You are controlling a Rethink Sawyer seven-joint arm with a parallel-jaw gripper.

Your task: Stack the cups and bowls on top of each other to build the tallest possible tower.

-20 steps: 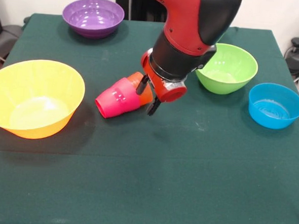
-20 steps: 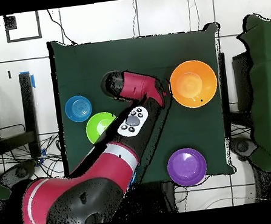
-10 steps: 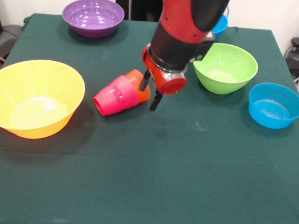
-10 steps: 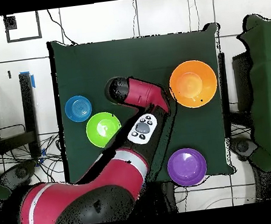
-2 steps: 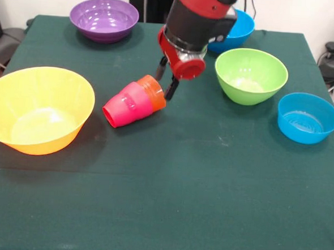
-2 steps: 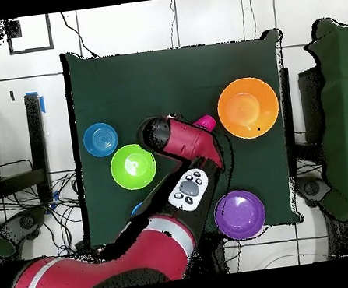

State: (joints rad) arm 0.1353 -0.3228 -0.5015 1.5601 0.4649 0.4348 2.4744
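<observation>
Front view: the fingers [image 5: 166, 78] stand open just right of the toppled tower [image 5: 134, 101]; grip the orange cup [image 5: 153, 90] squarely, then upright it.

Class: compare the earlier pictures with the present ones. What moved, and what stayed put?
The gripper rose and drew back toward the table's far side, jaws open and holding nothing. The toppled nested cups shifted slightly away from it, still on their side. The bowls kept their places.

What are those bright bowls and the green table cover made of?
The bowls, such as the purple bowl and the lime green bowl, look like glossy moulded plastic, showing bright highlights. The table cover looks like matte cloth, maybe felt: no shine, faint creases.
</observation>
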